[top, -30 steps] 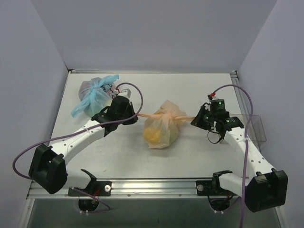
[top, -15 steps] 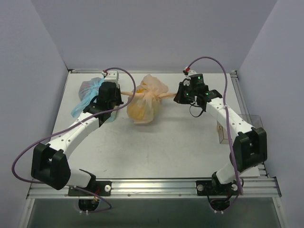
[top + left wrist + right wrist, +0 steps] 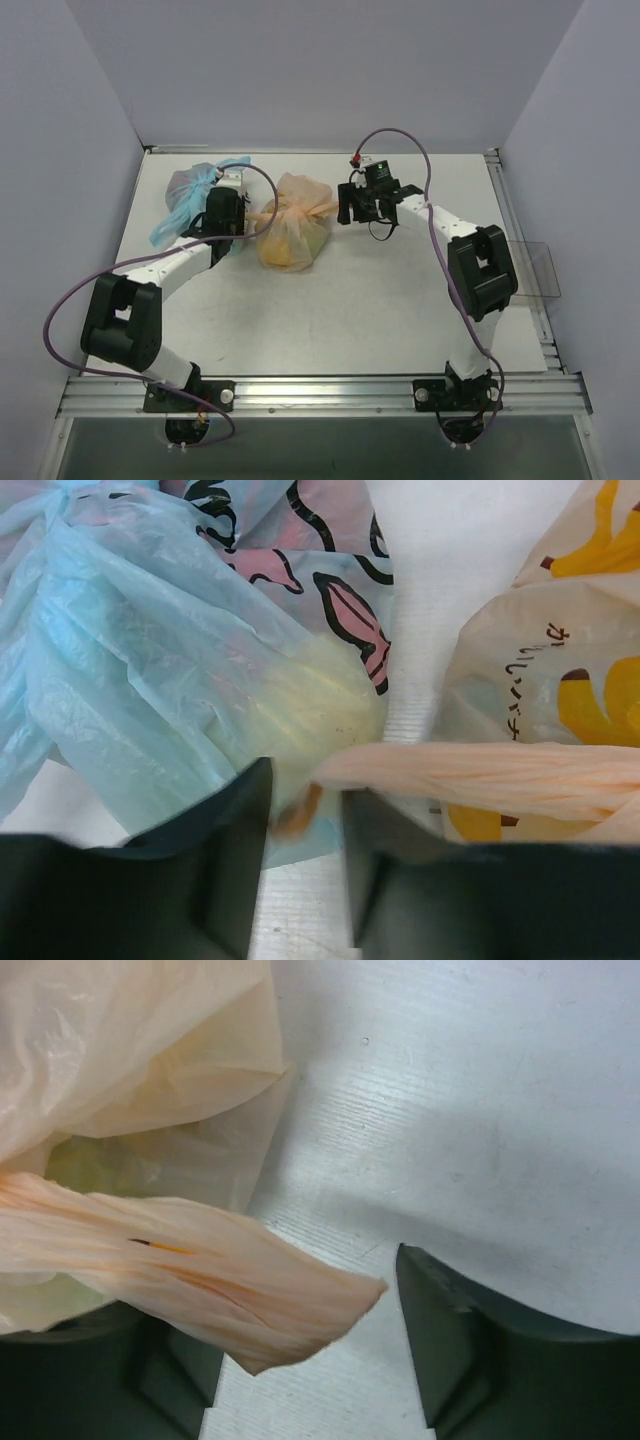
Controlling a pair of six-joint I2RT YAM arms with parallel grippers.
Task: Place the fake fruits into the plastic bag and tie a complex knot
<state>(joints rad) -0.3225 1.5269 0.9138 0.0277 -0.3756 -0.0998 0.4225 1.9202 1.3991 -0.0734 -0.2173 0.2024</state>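
Small dark Japanese characters on plastic bag [image 3: 500, 670], not legible

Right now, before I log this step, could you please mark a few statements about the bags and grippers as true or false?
1. The orange bag is closed with a knot. True.
2. The right gripper is clamped on the bag's handle. False: its jaws stand apart and the handle end lies loose between them.
3. In the top view the orange bag sits left of the blue bag. False: it sits to its right.
4. Yellow fruit shows through the orange bag. True.
5. The left gripper is far from both bags. False: it is close beside both.
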